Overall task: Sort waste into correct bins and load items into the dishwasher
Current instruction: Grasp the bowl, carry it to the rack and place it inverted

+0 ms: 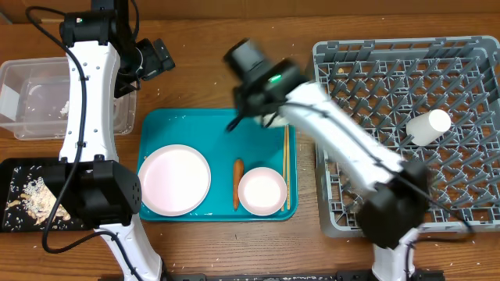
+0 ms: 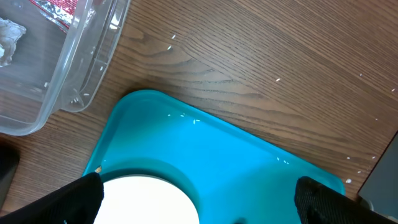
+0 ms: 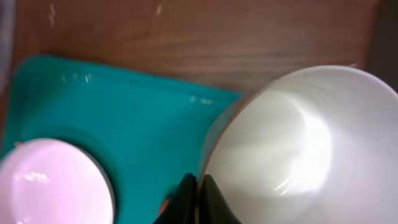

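My right gripper (image 3: 198,186) is shut on the rim of a white bowl (image 3: 305,143) and holds it above the far edge of the teal tray (image 3: 137,118). In the overhead view that gripper (image 1: 234,122) is over the tray's back and the arm mostly hides the held bowl. The pale plate (image 1: 173,179), a second white bowl (image 1: 262,191), the carrot (image 1: 237,183) and the chopsticks (image 1: 287,168) lie on the tray. A white cup (image 1: 430,125) lies in the grey dish rack (image 1: 469,62). My left gripper (image 2: 202,208) is open and empty, above the tray's far left corner near the plate (image 2: 143,202).
The clear tub (image 1: 23,74) at the far left holds a white tissue (image 2: 9,34) and a red wrapper (image 2: 62,9). The black tray (image 1: 16,168) at the front left holds food scraps (image 1: 27,195). Bare wood lies between the tray and the rack.
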Tool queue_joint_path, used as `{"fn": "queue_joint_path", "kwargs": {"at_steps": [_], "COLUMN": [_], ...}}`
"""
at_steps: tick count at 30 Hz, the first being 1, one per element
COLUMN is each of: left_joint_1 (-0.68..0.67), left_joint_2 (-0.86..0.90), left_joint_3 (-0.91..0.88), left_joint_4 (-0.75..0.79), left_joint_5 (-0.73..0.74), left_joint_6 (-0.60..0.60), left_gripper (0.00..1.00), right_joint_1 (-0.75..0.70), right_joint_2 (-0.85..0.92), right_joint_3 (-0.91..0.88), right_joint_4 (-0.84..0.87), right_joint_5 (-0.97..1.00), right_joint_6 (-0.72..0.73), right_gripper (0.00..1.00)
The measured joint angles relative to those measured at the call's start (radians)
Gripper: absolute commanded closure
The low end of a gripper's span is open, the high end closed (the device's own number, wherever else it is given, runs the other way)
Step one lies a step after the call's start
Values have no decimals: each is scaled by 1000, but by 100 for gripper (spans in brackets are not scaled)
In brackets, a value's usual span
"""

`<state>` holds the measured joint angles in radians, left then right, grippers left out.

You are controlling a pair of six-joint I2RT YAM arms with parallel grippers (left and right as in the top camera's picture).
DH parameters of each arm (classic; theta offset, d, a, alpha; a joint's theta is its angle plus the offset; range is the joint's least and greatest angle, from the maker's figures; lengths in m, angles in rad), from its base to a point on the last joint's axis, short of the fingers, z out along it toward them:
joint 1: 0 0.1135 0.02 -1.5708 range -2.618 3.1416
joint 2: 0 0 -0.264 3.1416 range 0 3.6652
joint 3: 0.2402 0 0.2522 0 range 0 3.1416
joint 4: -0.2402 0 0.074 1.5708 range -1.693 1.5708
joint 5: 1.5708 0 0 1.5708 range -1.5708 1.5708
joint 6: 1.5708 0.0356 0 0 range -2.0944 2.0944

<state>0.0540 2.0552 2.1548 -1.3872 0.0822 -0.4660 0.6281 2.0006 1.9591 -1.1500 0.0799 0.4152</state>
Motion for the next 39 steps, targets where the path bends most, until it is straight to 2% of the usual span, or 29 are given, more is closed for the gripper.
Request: {"fn": "queue_joint_path", "kwargs": {"at_steps": [4, 10, 18, 26, 39], "left_joint_1": [0, 0, 0, 0, 0], "left_joint_2": [0, 0, 0, 0, 0], "left_joint_3": [0, 0, 0, 0, 0], "left_joint_4": [0, 0, 0, 0, 0], "left_joint_5": [0, 0, 0, 0, 0], "left_joint_6": [0, 0, 0, 0, 0], "left_gripper": [0, 0, 0, 0, 0], "right_joint_1": [-186, -506, -748, -864, -910], "right_joint_2": [-105, -141, -141, -141, -141], "right_joint_3": [15, 8, -136, -319, -442], "right_joint_4": [-21, 3, 135, 243, 373], "right_joint_5": [-136, -523, -908, -1112, -1147], "right_joint_6": [-20, -132, -208, -220, -180], "right_gripper": [96, 96, 96, 96, 96]}}
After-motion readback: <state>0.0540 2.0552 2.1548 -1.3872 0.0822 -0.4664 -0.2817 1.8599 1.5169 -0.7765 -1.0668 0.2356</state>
